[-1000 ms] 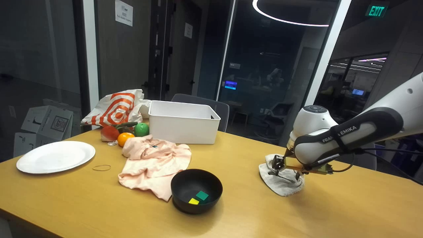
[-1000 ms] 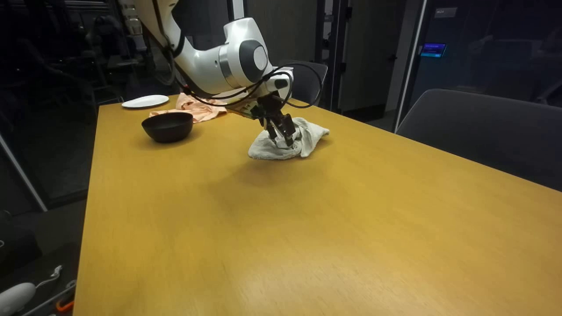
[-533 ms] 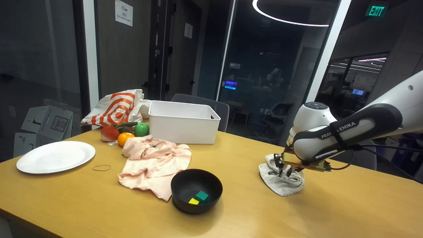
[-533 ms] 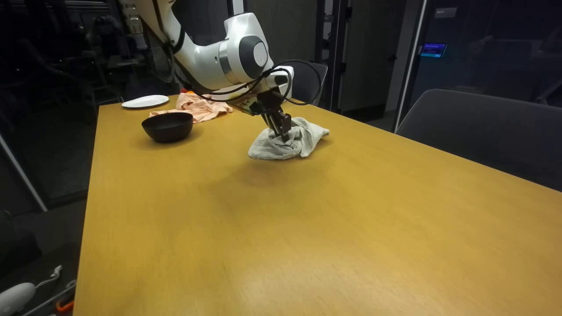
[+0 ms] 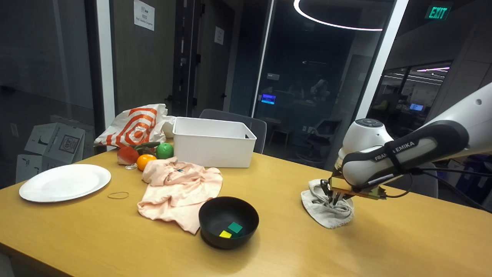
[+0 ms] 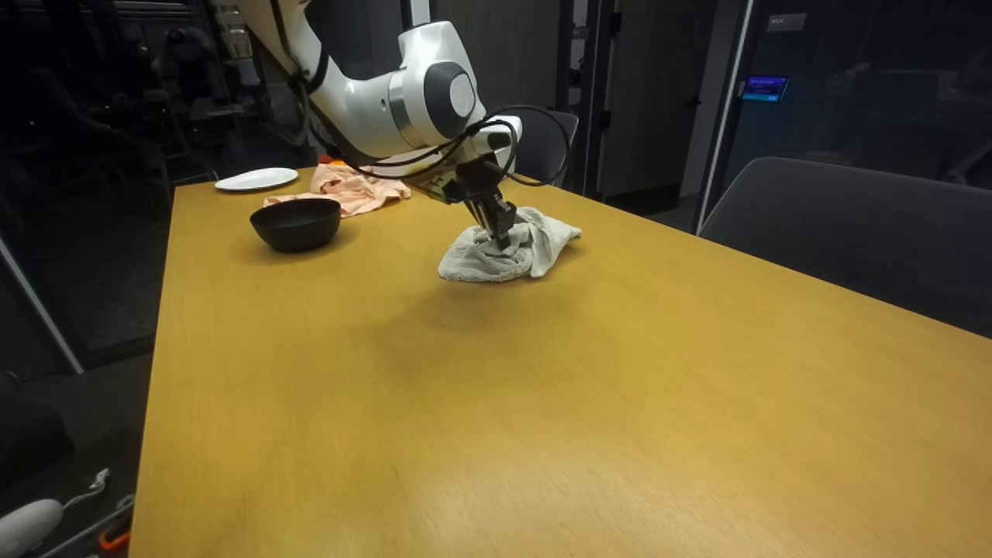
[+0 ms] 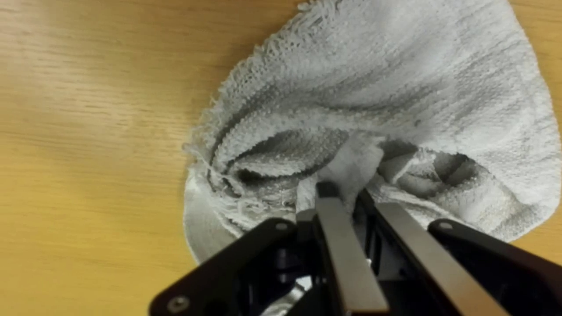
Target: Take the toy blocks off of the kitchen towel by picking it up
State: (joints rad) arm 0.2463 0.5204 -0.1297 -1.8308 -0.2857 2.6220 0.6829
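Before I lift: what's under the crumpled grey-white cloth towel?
The towel rests on the tan wooden table, visible around its edge. No toy blocks show there; anything beneath its folds is covered.

Soft glare on tabletop (image 6: 504, 488); pincer (image 7: 346, 195) blurred.

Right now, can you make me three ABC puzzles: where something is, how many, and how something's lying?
1. Where are the black-tipped robot fingers?
A: over the round black bowl. B: at the pale-grey cloth towel. C: inside the rectangular white box.

2. How many round white plates show?
A: three. B: two. C: one.

3. The towel is:
A: crumpled. B: perfectly flat. C: neatly rolled.

1 B: the wrist view shows tips among folds.
2 C: both exterior views show one.
3 A: bunched folds show.
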